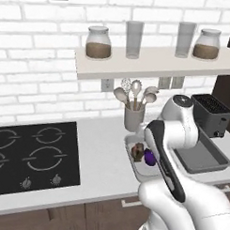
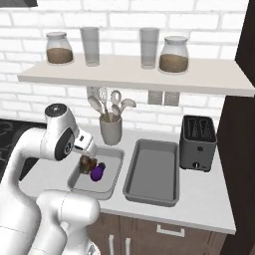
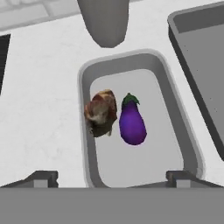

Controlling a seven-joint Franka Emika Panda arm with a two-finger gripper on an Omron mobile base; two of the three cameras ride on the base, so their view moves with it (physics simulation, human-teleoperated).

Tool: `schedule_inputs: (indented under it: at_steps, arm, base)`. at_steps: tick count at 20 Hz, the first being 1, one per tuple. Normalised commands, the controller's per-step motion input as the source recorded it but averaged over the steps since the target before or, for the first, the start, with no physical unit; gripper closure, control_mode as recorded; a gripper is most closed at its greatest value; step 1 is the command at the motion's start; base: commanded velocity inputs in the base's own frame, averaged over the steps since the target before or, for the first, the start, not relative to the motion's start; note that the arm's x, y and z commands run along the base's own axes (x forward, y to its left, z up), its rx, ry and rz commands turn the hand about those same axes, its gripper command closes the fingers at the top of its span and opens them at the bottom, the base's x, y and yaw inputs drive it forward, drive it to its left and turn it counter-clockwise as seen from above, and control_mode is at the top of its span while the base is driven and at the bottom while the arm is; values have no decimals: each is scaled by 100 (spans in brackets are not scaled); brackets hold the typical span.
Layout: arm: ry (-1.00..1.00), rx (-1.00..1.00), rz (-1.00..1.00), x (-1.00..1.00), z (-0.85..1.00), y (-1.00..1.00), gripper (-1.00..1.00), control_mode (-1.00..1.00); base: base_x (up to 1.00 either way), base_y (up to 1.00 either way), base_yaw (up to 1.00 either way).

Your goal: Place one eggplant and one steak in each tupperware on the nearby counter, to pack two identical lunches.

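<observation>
The gripper (image 3: 111, 177) is spread wide and holds nothing, above the light tray (image 3: 85, 131). The purple eggplant (image 3: 132, 124) lies in it, close to the brown steak (image 3: 101, 113) at its 9 o'clock. This lunch looks packed. The dark tray (image 2: 152, 172), at 3 o'clock, has nothing in it. Next job: fetch food for it.

Arm bent forward and down; pincer (image 3: 112, 177) pointing downward, 2 fingertips spread wide, empty.
</observation>
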Motion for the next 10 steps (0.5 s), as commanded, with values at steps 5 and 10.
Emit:
schedule_inputs:
  at_steps: [5,10]
  arm:
    - [-3,8,-11,-100,77,-20,-100,-100]
    - [-17,1,-15,-100,83,-15,-100,-100]
  base:
    - [0,0,0]
    - [0,0,0]
